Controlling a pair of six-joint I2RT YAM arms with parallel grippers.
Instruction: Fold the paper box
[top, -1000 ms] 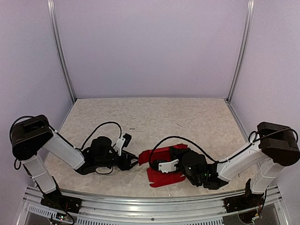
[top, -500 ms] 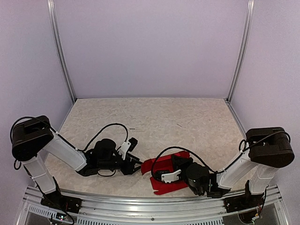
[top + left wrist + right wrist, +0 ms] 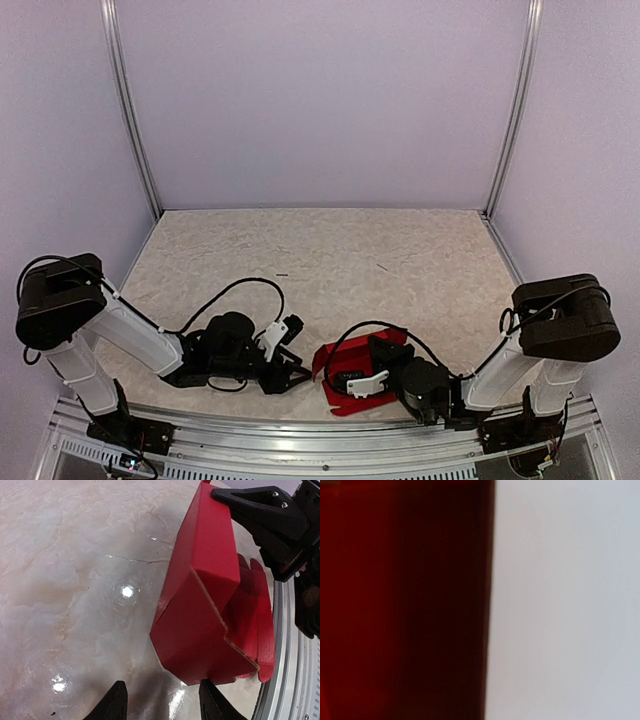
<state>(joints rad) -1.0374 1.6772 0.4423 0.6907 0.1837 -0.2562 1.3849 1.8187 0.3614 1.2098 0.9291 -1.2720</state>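
The paper box (image 3: 345,357) is bright red card, partly folded, lying near the table's front edge. In the left wrist view the paper box (image 3: 200,620) has one panel standing up and flat notched flaps behind it. My left gripper (image 3: 300,376) is open and empty just left of the box; its gripper (image 3: 162,705) faces the box's lower corner, with one fingertip (image 3: 211,700) close under it. My right gripper (image 3: 352,381) sits on the box, and its black fingers (image 3: 255,502) pinch the top of the raised panel. In the right wrist view blurred red card (image 3: 395,600) fills the left half and hides the fingers.
The aluminium rail (image 3: 300,425) runs along the table's front edge right beside the box; it also shows in the left wrist view (image 3: 290,645). Black cables (image 3: 235,290) loop over both arms. Lilac walls enclose the marbled table (image 3: 330,250).
The right gripper has drawn the box toward the front rail and lowered it a little. The left gripper has moved right and nearer, following the box.
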